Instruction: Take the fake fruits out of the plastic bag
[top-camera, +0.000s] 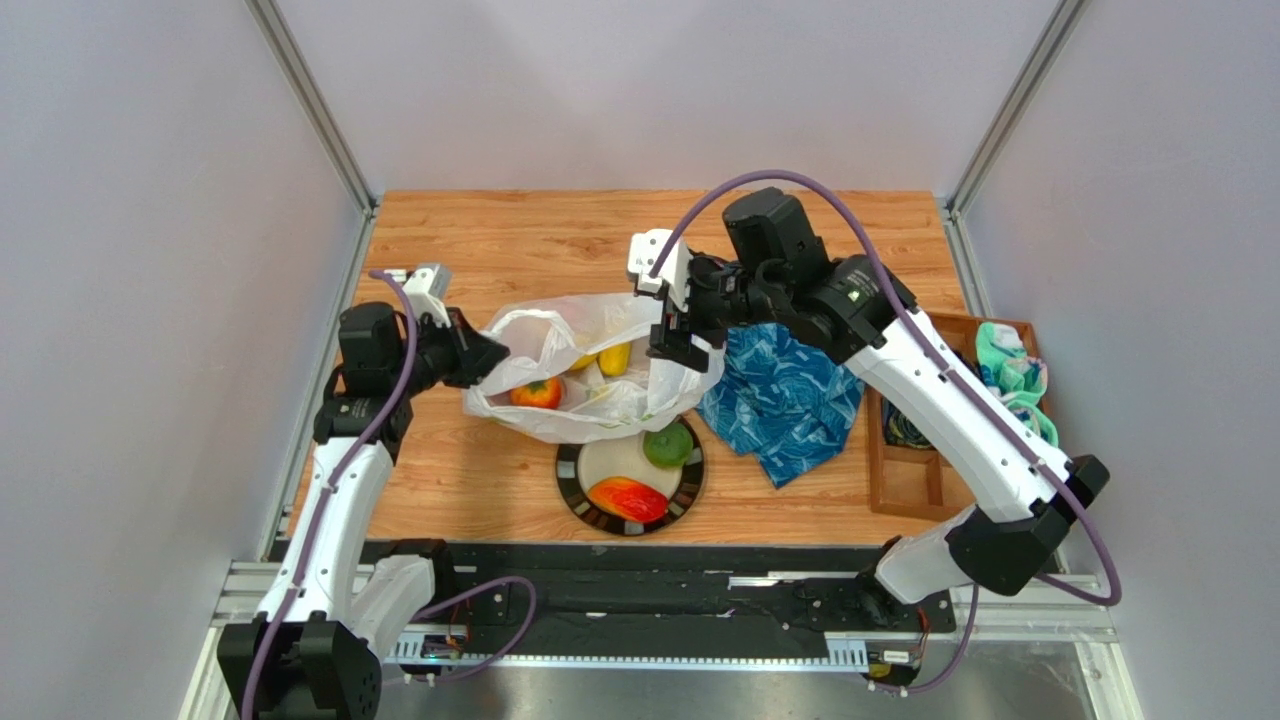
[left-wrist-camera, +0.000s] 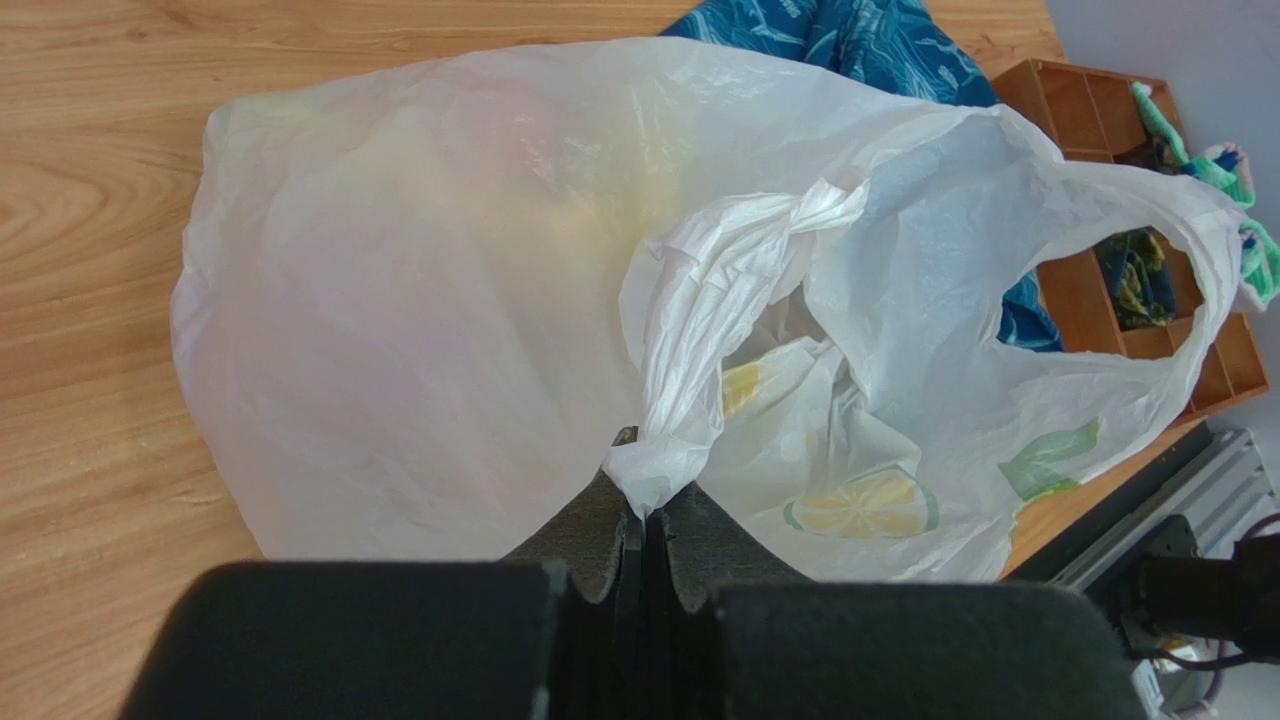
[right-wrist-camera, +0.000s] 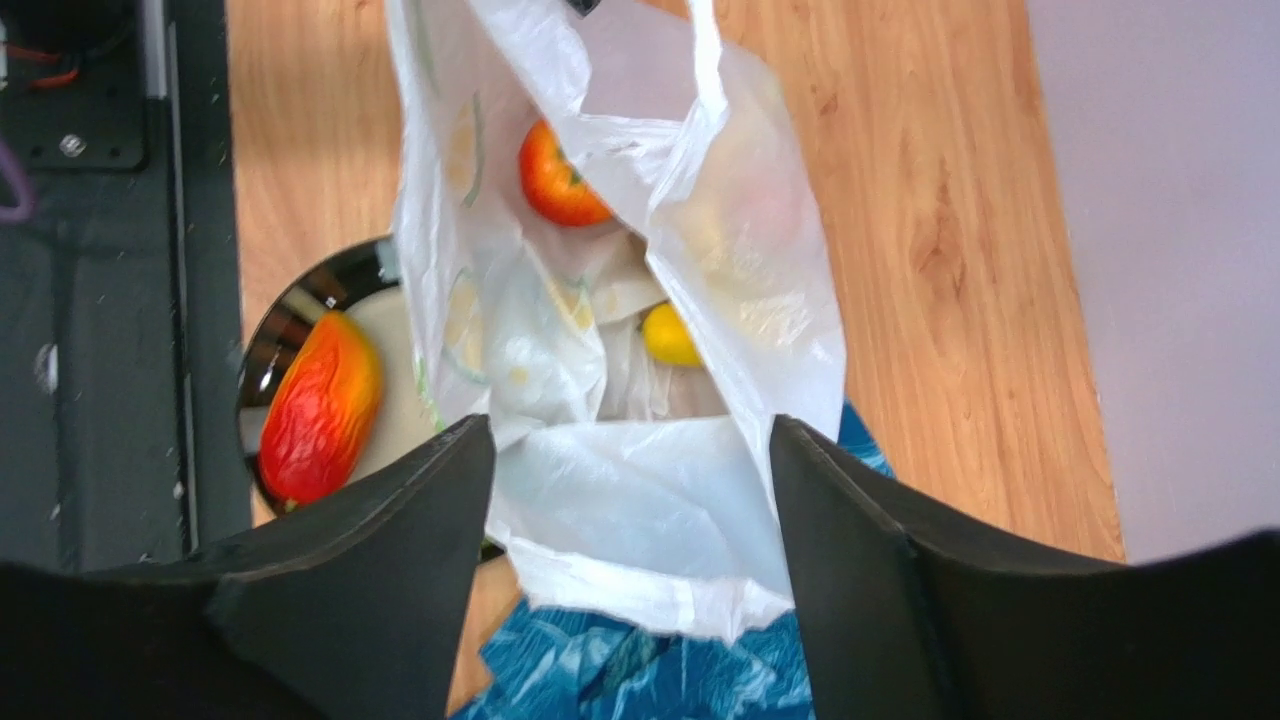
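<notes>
Grey walls and metal rails close the wooden counter (top-camera: 496, 240) in on the left, far and right sides. Bare wood is seen from the far wall to the plastic bag (top-camera: 519, 333), which lies left of centre.

The bag's twisted handle is pinched at its left edge by the left tool (top-camera: 484, 357), whose jaws are closed tight on it. The right tool (top-camera: 673, 338) is held over the bag's right edge with its jaws wide apart, and loose film lies between them unclamped.

Inside the bag, a red round fruit (top-camera: 537, 395) and yellow oval fruits (top-camera: 613, 359) are seen. The far rim of the plate (top-camera: 568, 488), close to the counter's near edge, is overlapped by the bag. A mango-shaped fruit (top-camera: 628, 500) and a green fruit (top-camera: 667, 446) rest on the plate.

The bag's right side is touched by a blue cloth (top-camera: 781, 398). Beyond that, the right edge is taken up by a wooden tray (top-camera: 902, 473).
</notes>
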